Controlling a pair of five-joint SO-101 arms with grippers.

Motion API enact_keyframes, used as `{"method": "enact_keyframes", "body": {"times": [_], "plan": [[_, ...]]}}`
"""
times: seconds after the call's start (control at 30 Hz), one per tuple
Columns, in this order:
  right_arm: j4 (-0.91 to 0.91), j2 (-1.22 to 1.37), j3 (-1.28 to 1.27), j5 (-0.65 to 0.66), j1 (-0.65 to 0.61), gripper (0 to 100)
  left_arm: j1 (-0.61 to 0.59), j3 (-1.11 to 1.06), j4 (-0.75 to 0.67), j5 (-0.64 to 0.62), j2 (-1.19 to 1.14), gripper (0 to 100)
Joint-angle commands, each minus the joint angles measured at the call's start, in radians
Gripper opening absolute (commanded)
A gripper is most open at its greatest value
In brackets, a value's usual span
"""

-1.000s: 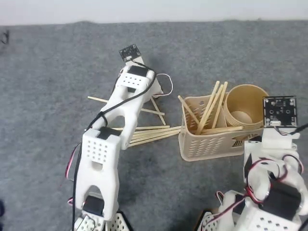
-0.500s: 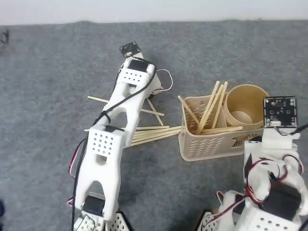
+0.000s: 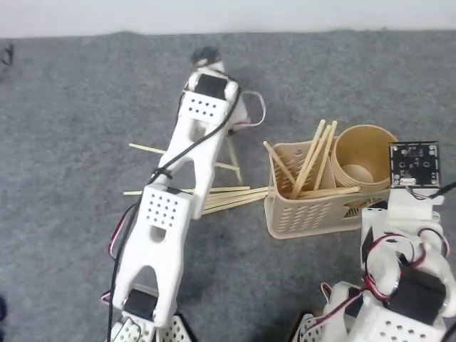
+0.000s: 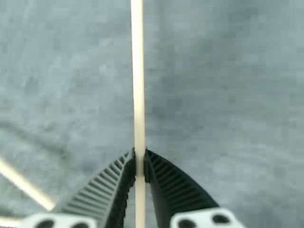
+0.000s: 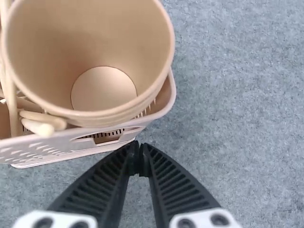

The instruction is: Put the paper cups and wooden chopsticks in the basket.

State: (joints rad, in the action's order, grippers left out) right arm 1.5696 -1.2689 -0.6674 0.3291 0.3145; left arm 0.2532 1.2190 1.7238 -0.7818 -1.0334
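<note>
Your left claw (image 4: 139,159) is pinching one chopstick (image 4: 137,85) between its tips, over the carpet (image 4: 228,71). Judge the stick light, stiff and smooth. It looks thin enough to swivel or slide in a tip-only pinch, so a hold near its middle would balance best. You cannot tell how near the middle you are: both ends are cut off at the wrist, and from above the arm (image 3: 192,142) covers the claw. Your right claw (image 5: 139,154) is pressed together, holding nothing, just beside the basket (image 5: 95,137) wall at the cup (image 5: 90,57) end. From above, the cup sits at the basket's 3 o'clock end, and loose sticks (image 3: 242,196) lie on the carpet at its 9 o'clock.
</note>
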Motion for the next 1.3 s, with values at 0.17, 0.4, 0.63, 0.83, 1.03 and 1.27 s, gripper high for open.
{"method": "enact_keyframes", "body": {"times": [0.17,0.4,0.63,0.83,1.03,1.27], "plan": [[-0.012,0.002,-0.014,0.012,-0.001,0.8,0.109,0.351,0.034,0.071,0.012,1],[-0.012,0.002,-0.014,0.012,-0.001,0.8,0.146,0.417,0.034,0.253,0.012,1],[-0.013,0.002,-0.014,0.012,-0.001,0.8,0.109,0.438,0.035,0.330,0.097,1],[-0.015,0.002,-0.014,0.012,-0.001,0.8,0.023,0.357,0.035,0.328,0.287,1],[-0.015,0.002,-0.014,0.012,-0.001,0.8,-0.046,0.105,0.035,0.442,0.555,1],[-0.015,0.002,-0.015,0.012,-0.001,0.8,-0.100,-0.159,0.034,0.566,0.980,1]]}}
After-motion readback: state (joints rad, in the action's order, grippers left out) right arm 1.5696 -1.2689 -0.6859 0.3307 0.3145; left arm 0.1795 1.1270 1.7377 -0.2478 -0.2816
